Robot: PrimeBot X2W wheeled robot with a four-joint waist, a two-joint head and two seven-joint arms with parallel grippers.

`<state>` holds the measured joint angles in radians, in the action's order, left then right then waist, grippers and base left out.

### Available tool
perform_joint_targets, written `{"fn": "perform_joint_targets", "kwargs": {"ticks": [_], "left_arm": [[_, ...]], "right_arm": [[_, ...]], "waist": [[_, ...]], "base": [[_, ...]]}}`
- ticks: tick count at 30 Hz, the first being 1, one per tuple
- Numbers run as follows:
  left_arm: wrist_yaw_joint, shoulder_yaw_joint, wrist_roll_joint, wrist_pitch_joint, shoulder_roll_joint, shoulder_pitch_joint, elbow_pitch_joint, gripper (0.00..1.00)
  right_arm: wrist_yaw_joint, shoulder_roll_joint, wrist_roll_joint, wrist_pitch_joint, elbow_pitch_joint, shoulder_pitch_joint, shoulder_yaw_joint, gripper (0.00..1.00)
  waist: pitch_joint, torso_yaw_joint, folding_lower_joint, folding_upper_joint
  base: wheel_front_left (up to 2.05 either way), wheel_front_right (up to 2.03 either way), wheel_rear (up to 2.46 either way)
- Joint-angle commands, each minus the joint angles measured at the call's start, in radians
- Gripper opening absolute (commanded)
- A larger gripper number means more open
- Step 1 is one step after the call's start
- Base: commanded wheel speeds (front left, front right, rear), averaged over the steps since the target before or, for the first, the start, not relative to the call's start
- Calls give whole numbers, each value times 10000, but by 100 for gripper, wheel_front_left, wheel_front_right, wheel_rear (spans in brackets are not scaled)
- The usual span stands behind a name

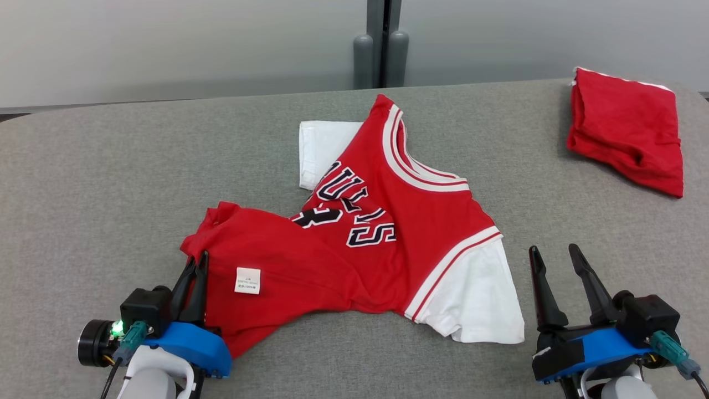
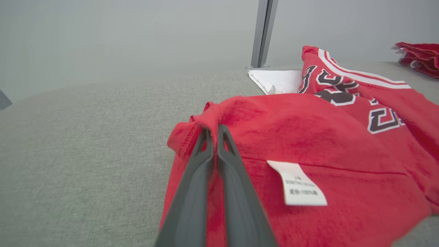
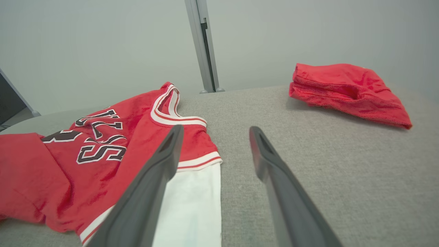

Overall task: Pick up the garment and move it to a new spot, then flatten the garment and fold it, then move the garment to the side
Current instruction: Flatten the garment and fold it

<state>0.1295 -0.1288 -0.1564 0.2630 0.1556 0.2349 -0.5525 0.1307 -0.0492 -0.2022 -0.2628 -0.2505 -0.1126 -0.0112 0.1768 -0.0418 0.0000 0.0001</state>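
The left gripper (image 1: 198, 258) was pinched tight on the left hem corner of the red shirt (image 1: 382, 233), which lay crumpled on the table (image 1: 111, 183). Just right of the shirt's white sleeve (image 1: 476, 299), the right gripper (image 1: 554, 252) stood wide and empty; well right of the shirt lay a folded red cloth (image 1: 628, 130)
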Motion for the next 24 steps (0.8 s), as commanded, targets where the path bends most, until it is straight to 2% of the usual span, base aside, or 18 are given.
{"fn": "perform_joint_targets", "kwargs": {"ticks": [1,9,17,23,24], "left_arm": [[13,77,73,24,-34,-231,286,0],[15,-107,113,23,-307,-1911,1743,0],[-186,-49,-333,25,-655,-3904,2252,0],[-180,0,-415,25,-674,-4523,2274,0],[-173,-3,-344,25,-628,-4508,2365,8]], "right_arm": [[1,-27,11,-29,-28,146,71,100],[1,-26,23,-29,-133,418,177,100],[1,-28,56,-28,-166,530,305,100],[1,-28,73,-29,-259,595,377,100],[1,-26,80,-29,-282,596,370,100]], "waist": [[-47,116,0,-1],[-390,738,0,-1],[-359,1093,0,-1],[-329,1241,0,-1],[-334,1252,0,-1]], "base": [[0,0,0],[0,0,0],[0,0,0],[0,0,0],[0,0,0]]}}
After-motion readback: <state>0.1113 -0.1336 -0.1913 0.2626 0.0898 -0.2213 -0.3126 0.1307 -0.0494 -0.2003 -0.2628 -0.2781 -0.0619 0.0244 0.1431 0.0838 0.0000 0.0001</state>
